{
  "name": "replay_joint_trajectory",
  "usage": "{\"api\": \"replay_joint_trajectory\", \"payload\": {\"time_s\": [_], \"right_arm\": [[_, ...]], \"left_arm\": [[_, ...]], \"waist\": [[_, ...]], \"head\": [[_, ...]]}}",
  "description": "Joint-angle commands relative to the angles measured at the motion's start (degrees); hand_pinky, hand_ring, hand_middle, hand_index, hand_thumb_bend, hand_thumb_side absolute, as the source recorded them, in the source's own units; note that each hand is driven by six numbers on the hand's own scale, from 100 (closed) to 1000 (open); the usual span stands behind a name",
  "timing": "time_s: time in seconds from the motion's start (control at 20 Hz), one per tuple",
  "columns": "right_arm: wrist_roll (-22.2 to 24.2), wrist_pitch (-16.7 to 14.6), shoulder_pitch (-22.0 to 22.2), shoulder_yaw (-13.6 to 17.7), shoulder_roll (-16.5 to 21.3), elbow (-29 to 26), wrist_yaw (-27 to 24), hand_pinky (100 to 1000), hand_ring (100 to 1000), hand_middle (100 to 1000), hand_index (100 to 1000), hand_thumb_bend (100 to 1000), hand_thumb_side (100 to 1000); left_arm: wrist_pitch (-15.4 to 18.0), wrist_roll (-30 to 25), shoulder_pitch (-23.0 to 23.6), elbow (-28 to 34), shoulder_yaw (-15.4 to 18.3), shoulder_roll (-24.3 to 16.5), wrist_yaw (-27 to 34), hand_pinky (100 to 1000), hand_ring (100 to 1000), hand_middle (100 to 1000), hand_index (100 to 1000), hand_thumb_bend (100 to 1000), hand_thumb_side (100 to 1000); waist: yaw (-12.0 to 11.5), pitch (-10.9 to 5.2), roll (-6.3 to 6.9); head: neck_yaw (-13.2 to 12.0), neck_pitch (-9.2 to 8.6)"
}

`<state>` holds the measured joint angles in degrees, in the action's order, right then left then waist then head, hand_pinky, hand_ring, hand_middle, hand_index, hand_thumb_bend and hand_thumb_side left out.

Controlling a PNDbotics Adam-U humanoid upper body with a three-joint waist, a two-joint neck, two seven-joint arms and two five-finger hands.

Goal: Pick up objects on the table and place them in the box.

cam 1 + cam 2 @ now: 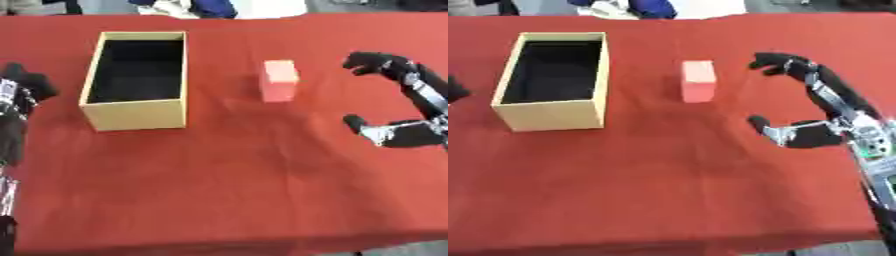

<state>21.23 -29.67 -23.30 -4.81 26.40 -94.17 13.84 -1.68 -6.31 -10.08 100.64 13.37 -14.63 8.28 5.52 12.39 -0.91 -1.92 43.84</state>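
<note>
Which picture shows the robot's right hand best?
The right eye view: the whole right hand shows, thumb and fingers spread open beside the block. The left eye view crops it at the picture's edge.

Both views look down from the robot's head onto the red table, steeply and from the near edge, facing away from the robot toward the far edge, where floor shows beyond the cloth; the table fills nearly each frame; the pair share almost the whole scene, the open box at left, the pink block near centre and the right hand at right. The right eye view sets everything further left, so it shows more of the right arm; the left eye view shows more of the left hand at its left edge; the near table edge lies slightly askew in both.
</note>
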Motion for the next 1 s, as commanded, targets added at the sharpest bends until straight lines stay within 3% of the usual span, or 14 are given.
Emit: {"api": "replay_joint_trajectory", "payload": {"time_s": [0.05, 0.7, 0.95, 1.0], "right_arm": [[0.0, -0.6, -1.7, -0.2, 2.8, -0.2, -0.9, 825, 938, 820, 964, 353, 185], [0.5, -4.8, -11.2, -4.2, 9.6, 2.5, -1.3, 847, 960, 871, 969, 585, 198], [2.0, -6.8, -16.7, -6.5, 10.8, 6.4, -1.0, 846, 959, 881, 972, 601, 275], [2.6, -7.2, -18.1, -7.2, 10.9, 7.6, -0.9, 846, 958, 884, 972, 550, 290]], "left_arm": [[-0.1, 0.0, -0.3, 1.0, 0.4, -1.0, 0.2, 853, 641, 551, 649, 270, 753], [-0.1, -0.2, -0.3, 1.0, 0.1, -1.3, 0.3, 853, 646, 552, 649, 270, 752], [-0.1, -0.5, -0.3, 0.9, -0.1, -1.4, 0.2, 853, 648, 552, 649, 269, 753], [-0.1, -0.6, -0.3, 0.9, -0.1, -1.5, 0.3, 853, 648, 552, 649, 270, 755]], "waist": [[-0.1, -0.98, -0.13], [-0.7, -1.29, -0.43], [-1.3, -1.5, -0.71], [-1.5, -1.56, -0.78]], "head": [[0.1, 0.28], [0.2, 0.28], [0.5, 0.28], [0.5, 0.28]]}}
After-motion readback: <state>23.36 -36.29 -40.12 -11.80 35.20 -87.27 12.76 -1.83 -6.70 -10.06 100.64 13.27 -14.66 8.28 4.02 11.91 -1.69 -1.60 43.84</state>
